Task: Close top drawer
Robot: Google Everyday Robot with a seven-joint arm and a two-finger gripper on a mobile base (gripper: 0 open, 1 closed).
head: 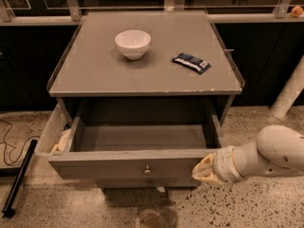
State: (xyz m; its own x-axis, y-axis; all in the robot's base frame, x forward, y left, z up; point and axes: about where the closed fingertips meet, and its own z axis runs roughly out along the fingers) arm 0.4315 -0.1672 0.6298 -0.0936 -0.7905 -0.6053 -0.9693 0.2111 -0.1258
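Note:
The top drawer (128, 164) of the grey cabinet is pulled far out and looks empty inside. Its flat grey front has a small round metal knob (147, 169) at the centre. My gripper (202, 171) comes in from the right on a white arm and sits against the right end of the drawer front, at the front corner.
On the cabinet top (95, 75) stand a white bowl (132, 43) and a dark blue packet (191, 62). A white bin (51, 133) hangs at the cabinet's left side. A black bar (18, 179) and a cable (9, 144) lie on the floor at left. A white post (289, 94) stands at right.

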